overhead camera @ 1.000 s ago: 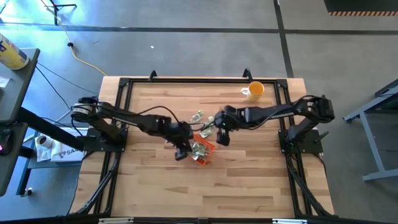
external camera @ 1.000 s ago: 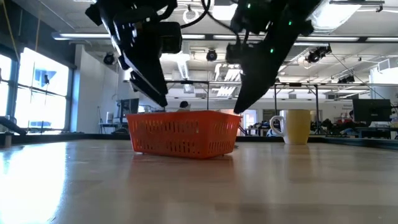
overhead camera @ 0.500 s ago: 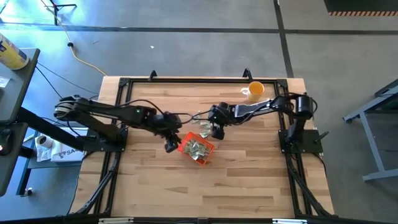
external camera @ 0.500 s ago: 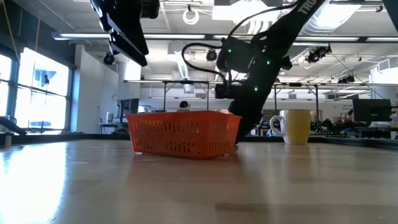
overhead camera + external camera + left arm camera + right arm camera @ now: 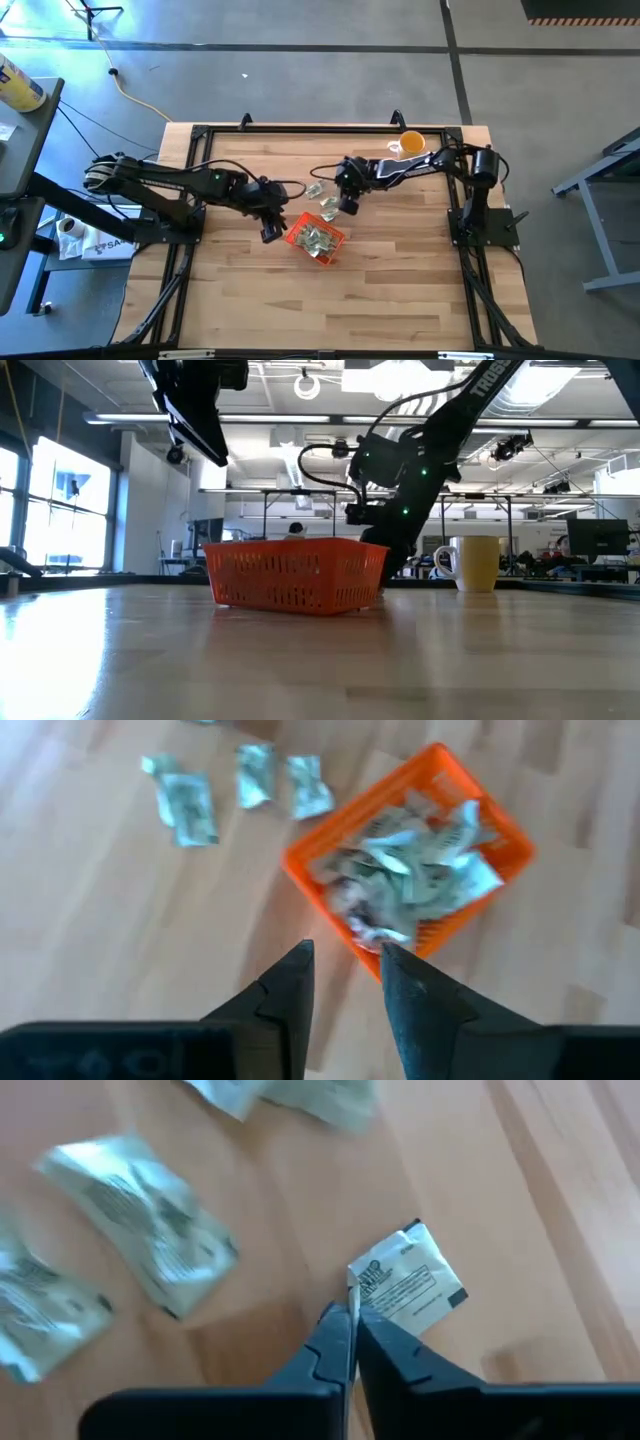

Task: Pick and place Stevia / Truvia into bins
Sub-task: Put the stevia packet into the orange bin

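The orange bin [image 5: 295, 575] stands mid-table with several Stevia sachets [image 5: 415, 870] heaped inside. More sachets [image 5: 150, 1220] lie flat on the wood just beyond it, toward the far edge. My right gripper [image 5: 352, 1318] is down among these loose ones and shut on one sachet [image 5: 405, 1285]. My left gripper [image 5: 345, 960] hangs open above the table, to the left of the bin [image 5: 324, 258], with nothing between its fingers. From overhead, my left gripper [image 5: 270, 234] and my right gripper [image 5: 347, 206] flank the bin. My right gripper pinches the sachet by one corner [image 5: 353, 1280] between its two fingers. The fingers slant down at it from the table's right. The rest of the sachet lies on or just above the wood beyond the fingertips.
A yellow-orange mug [image 5: 411, 145] stands at the far right of the table, seen also as a mug [image 5: 478, 563] in the low view. A black frame runs around the table's edges. Bare wood lies on the near side of the bin.
My left gripper has risen from the bin's rim and drawn back toward the table's left edge. My right gripper has gone from beside the bin toward the far edge and down to the loose sachets behind it.
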